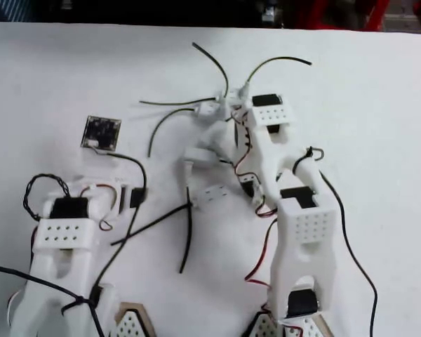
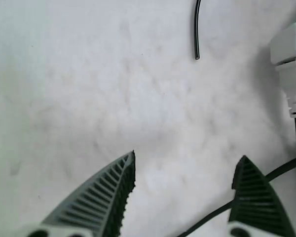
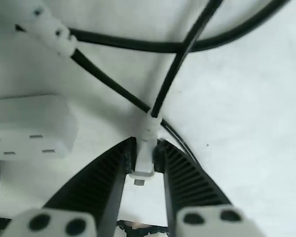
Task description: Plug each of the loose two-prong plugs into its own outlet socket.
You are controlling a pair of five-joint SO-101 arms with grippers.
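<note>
My right gripper (image 3: 144, 157) is shut on a white two-prong plug (image 3: 144, 148) whose black cord (image 3: 175, 64) runs away from it. A white outlet socket block (image 3: 29, 126) with slot holes lies just beside the jaws. In the high view that gripper (image 1: 231, 107) sits at the cluster of white plugs and sockets (image 1: 205, 151) mid-table. My left gripper (image 2: 185, 168) stands open over bare table, with one cord crossing under a fingertip (image 2: 256, 195). A white plug (image 2: 290, 59) already pushed into a socket block lies off to its side, and this plug (image 1: 214, 193) rests to the right of the left gripper (image 1: 135, 197).
Several loose black cords (image 1: 188, 235) trail across the middle of the white table (image 1: 379, 105). A small black square board (image 1: 101, 132) lies beyond the left arm. Red and black arm wires (image 1: 256, 270) hang by the right arm. A cord end (image 2: 197, 39) points at the open gripper.
</note>
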